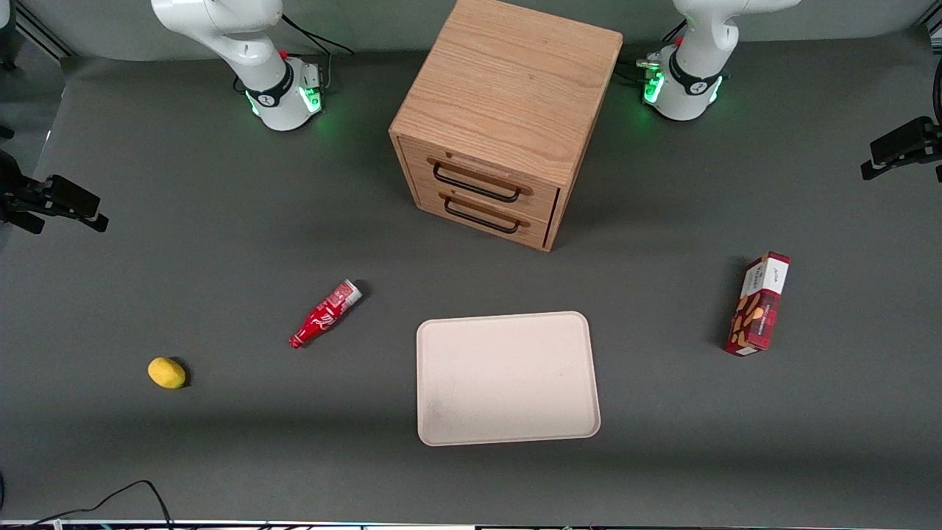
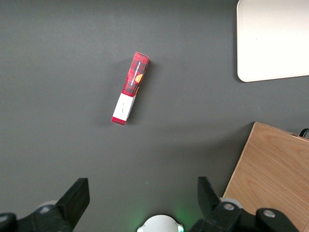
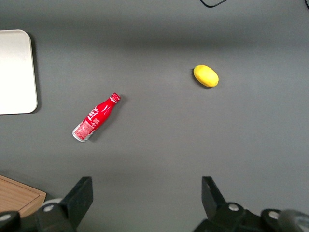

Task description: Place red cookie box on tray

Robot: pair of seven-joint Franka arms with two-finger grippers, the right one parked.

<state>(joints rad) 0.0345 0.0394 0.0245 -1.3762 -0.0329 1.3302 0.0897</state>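
Front view: cookie box lying on bare table toward the working arm's end, well apart from tray, open mat all round. Tray holds nothing. Wooden drawer cabinet, drawers closed. Gripper high above box, fingers spread wide.

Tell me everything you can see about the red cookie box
The cookie box is a slim rectangular carton, cardboard by its look, dark-red plaid with tan cookie pictures and a white end panel. It rests on a narrow side on the dark table, toward the working arm's end, white end pointing toward the arm bases. It sits apart from the tray, and nothing but the table touches it. The gripper hangs open high above the table, well clear of the box.
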